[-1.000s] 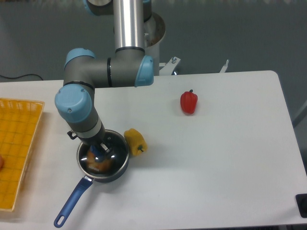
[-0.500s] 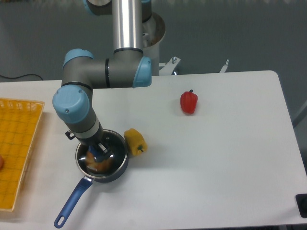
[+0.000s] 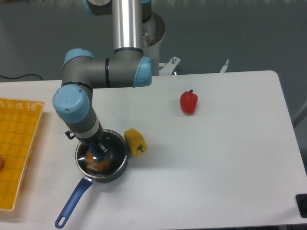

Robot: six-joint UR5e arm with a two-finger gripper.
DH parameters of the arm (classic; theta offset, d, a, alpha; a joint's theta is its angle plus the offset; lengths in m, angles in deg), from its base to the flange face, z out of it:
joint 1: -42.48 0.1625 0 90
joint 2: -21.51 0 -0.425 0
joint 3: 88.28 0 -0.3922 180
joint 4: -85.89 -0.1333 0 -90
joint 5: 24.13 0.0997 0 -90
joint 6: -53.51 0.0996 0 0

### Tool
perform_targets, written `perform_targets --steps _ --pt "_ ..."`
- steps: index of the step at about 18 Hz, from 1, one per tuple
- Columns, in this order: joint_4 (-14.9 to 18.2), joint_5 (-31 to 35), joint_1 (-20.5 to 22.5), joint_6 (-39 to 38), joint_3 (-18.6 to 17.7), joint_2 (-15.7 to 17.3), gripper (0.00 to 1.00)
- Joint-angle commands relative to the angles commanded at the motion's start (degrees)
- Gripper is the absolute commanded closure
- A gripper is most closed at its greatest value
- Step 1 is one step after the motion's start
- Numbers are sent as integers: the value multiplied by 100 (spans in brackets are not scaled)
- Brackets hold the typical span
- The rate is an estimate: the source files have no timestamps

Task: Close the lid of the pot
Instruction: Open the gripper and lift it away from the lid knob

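A white table carried everything. Near its front left stood the pot, its blue handle angled toward the front edge. A yellow pepper lay just beside the pot — possibly touching its rim. A red pepper lay well apart, farther back. A yellow basket sat at the left edge.

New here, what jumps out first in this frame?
The grey and blue arm dominates, bending down from the table's back edge to the pot near the front left, its tool at the lid's blue knob. A yellow pepper lies right beside the pot, a red pepper sits alone mid-table, and a yellow basket fills the left edge.
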Motion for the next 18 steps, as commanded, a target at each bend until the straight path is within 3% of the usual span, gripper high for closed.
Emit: perform_targets --steps 5,9,13,18 --pt "-9 0 114 0 53 175 0" --pt "-176 0 474 140 123 299 0" --pt "-176 105 930 1228 123 316 0" --pt "-246 106 1660 1888 132 404 0"
